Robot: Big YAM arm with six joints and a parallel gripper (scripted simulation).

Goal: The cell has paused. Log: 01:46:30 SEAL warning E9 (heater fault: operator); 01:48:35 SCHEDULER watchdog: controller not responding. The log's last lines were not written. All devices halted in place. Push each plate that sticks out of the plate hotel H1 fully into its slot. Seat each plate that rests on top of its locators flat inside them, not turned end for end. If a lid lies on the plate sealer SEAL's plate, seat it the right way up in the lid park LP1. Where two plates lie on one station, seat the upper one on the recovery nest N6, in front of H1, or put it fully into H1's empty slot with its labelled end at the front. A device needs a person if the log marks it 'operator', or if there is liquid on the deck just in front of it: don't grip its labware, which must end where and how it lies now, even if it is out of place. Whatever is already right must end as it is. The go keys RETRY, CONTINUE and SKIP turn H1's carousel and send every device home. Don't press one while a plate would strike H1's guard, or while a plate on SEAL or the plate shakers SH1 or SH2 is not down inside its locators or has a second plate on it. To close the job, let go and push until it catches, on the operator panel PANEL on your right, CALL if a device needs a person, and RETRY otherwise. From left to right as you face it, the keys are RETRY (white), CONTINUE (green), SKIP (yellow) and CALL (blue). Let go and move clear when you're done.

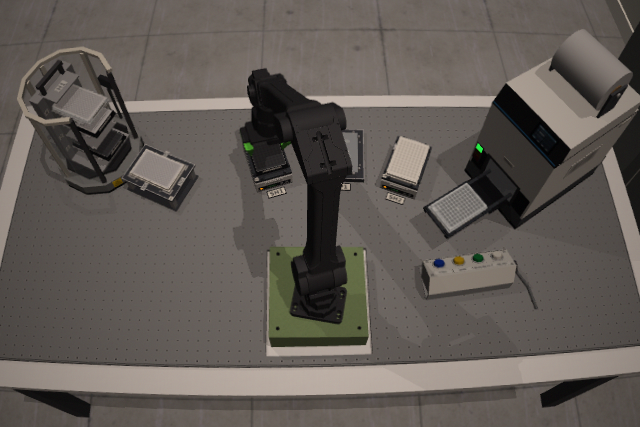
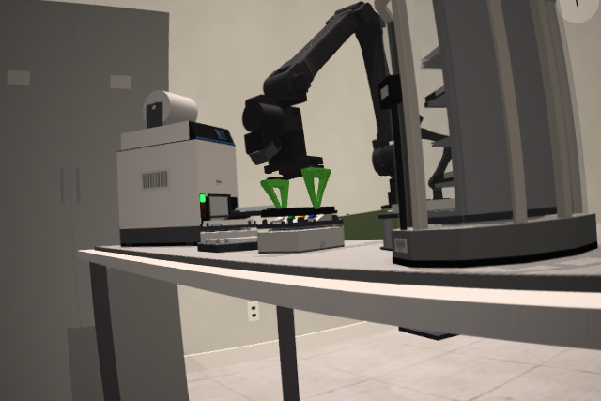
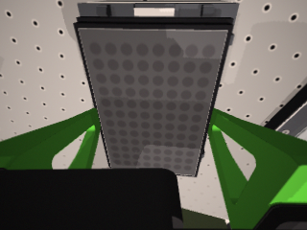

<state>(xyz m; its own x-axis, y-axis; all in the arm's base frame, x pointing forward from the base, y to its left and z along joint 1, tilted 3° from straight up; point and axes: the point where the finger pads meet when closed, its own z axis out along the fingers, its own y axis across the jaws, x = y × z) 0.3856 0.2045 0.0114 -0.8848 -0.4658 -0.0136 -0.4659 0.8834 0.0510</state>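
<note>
My gripper [image 1: 267,145] [image 2: 299,207] [image 3: 153,114] is shut on the long sides of a dark plate [image 1: 267,156] [image 2: 291,210] [image 3: 153,91]. It holds the plate just above shaker SH1 [image 1: 273,180] [image 2: 300,239], with a narrow gap beneath. A white plate [image 1: 408,158] is on SH2 [image 1: 398,188]; its seating is unclear. A clear plate [image 1: 459,206] lies on the tray of SEAL [image 1: 522,153] [image 2: 160,191]. A pale plate [image 1: 156,169] is on nest N6 [image 1: 173,194]. H1 [image 1: 98,183] [image 2: 495,241] holds a pale plate [image 1: 82,103] and darker labware lower down. Lid park LP1 [image 1: 360,169] is partly hidden.
The operator panel [image 1: 467,282] with blue, yellow, green and white keys stands front right, its cable [image 1: 527,288] trailing right. H1's guard posts [image 1: 88,149] rise at the far left. The arm's green base [image 1: 281,329] is front centre. LP1 and SH2 stand to the right of SH1.
</note>
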